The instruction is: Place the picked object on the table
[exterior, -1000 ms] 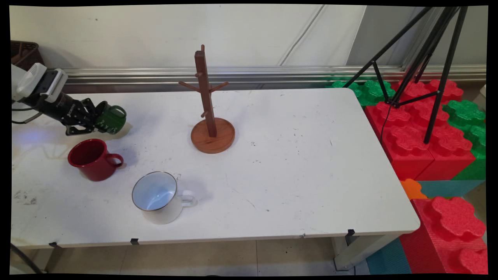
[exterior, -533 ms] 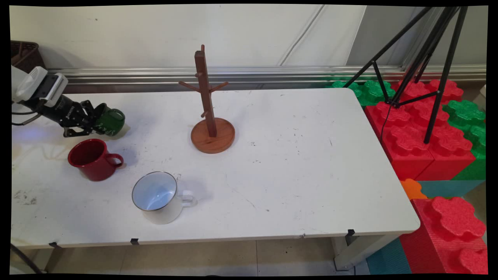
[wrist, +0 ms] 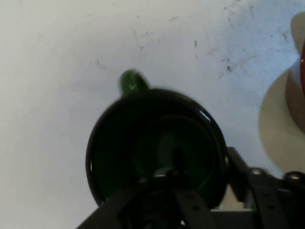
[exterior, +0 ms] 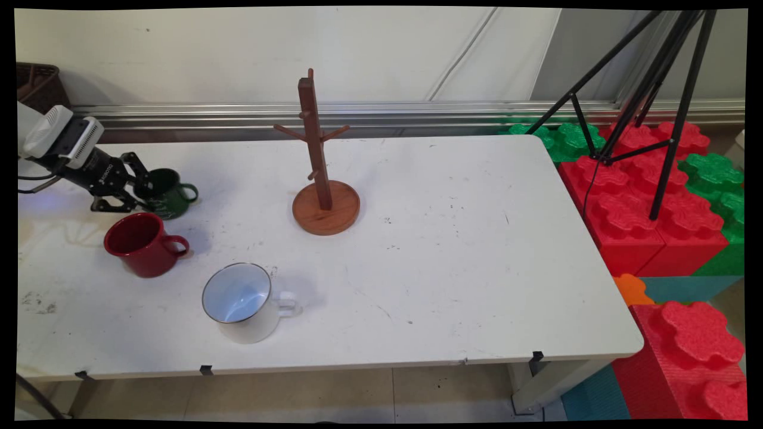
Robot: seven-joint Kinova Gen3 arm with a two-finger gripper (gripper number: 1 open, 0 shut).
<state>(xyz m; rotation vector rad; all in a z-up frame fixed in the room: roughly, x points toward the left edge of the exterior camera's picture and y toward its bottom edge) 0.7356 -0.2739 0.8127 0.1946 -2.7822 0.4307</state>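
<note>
Gripper (exterior: 143, 193) is gripping green mug (exterior: 168, 192) by its rim, mug sitting upright at table's (exterior: 453, 250) left. Risk: rim pinch slipping, mug tipping toward red mug (exterior: 143, 244) nearby.

A green mug (wrist: 157, 143), mouth toward the camera, sits at the claw (wrist: 190, 191) on the white table (wrist: 57, 57).

Main view overlooks the table (exterior: 453, 268); hand view closes on the shared green mug (exterior: 168, 192).

lab | tripod (exterior: 650, 101) | foam blocks (exterior: 644, 196) | white table (exterior: 453, 268)
</note>
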